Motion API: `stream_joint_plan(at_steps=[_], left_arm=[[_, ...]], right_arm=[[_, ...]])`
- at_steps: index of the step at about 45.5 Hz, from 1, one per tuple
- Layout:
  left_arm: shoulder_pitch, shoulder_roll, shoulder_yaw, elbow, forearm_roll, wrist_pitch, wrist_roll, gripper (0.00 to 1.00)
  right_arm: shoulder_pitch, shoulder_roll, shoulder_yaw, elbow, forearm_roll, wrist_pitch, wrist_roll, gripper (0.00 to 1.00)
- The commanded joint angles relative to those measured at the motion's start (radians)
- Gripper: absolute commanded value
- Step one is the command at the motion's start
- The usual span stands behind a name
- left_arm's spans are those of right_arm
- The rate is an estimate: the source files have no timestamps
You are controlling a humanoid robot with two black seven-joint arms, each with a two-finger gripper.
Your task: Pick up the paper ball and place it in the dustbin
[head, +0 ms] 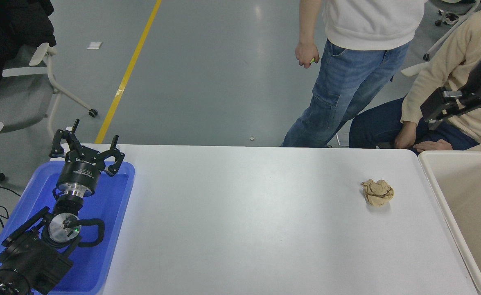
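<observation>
Near the table's (232, 229) right edge, just beside the dustbin (432, 184), the paper ball (378, 192) is found lying untouched, nearer the right gripper (436, 110), whose jaw state cannot be told, than the left gripper (85, 149), parked with fingers apart at the far-left corner.

One piece of print shows, white lettering on the round black body of the left arm's black gripper (85, 148), facing away from the camera and upside down here; it looks like a brand mark with smaller lines under it, but the letters are too small and inverted to make out for certain; nothing readable on anything else in view.
</observation>
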Motion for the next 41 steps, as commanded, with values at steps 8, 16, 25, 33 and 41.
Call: stream_joint_plan(at_steps=[8, 16, 25, 33, 41], left_arm=[[-0.001, 0.000, 0.000, 0.000, 0.000, 0.000, 0.000, 1.00], [0.001, 0.000, 0.000, 0.000, 0.000, 0.000, 0.001, 1.00], [-0.001, 0.000, 0.000, 0.000, 0.000, 0.000, 0.000, 1.00], [-0.001, 0.000, 0.000, 0.000, 0.000, 0.000, 0.000, 1.00], [0.001, 0.000, 0.000, 0.000, 0.000, 0.000, 0.000, 1.00]], right_arm=[[0.003, -0.003, -0.001, 0.000, -0.001, 0.000, 0.000, 1.00], [0.003, -0.003, -0.001, 0.000, -0.001, 0.000, -0.001, 1.00], [0.000, -0.003, 0.005, 0.000, 0.008, 0.000, 0.000, 1.00], [-0.015, 0.000, 0.018, 0.000, 0.076, 0.000, 0.000, 1.00], [-0.043, -0.005, 0.035, -0.006, 0.077, 0.000, 0.000, 1.00]])
